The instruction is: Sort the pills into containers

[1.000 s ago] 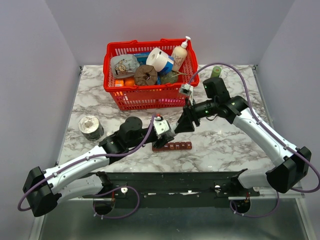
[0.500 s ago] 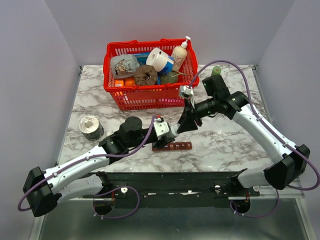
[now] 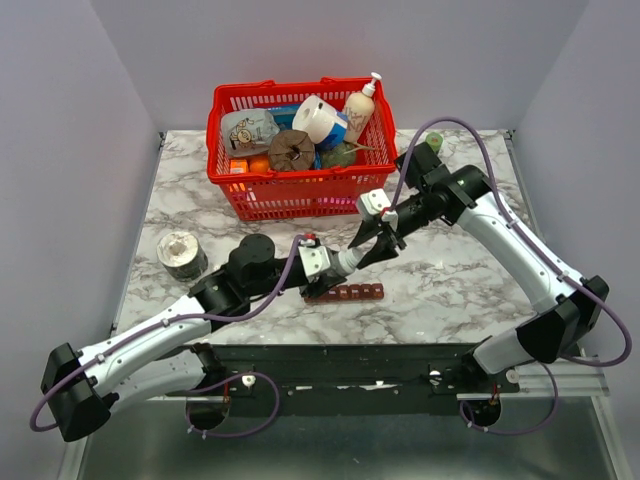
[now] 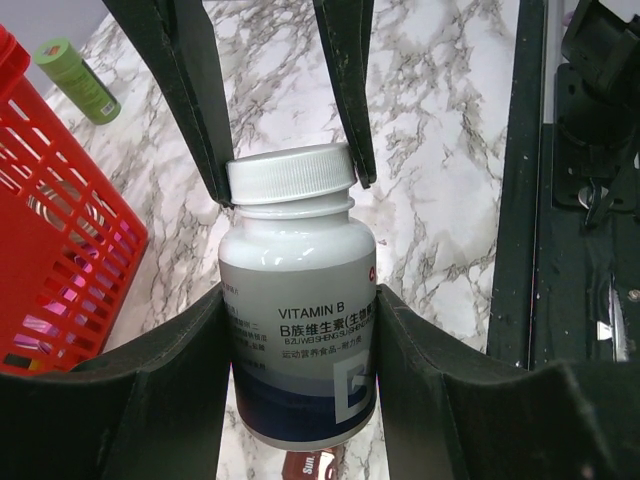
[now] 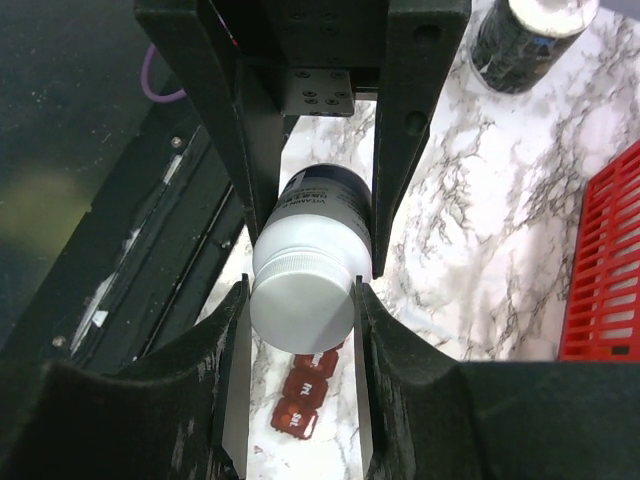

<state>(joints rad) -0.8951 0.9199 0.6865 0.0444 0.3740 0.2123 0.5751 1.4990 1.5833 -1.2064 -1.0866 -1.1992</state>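
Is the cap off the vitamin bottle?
No, the ribbed white plastic cap sits closed on top of the white vitamin B bottle.

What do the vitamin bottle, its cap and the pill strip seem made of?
The vitamin bottle looks glossy white plastic with a printed label; its cap, matte white plastic, ribbed edge; the pill strip, seemingly shiny red-brown plastic in small square compartments.

The bottle (image 4: 298, 320) is glossy white plastic; its cap (image 4: 291, 172) is matt and finely ribbed. The surface (image 3: 450, 270) looks like smooth, polished marble. The basket (image 3: 290, 195) is shiny red plastic mesh, and the containers (image 3: 350, 293) are dark red-brown plastic.
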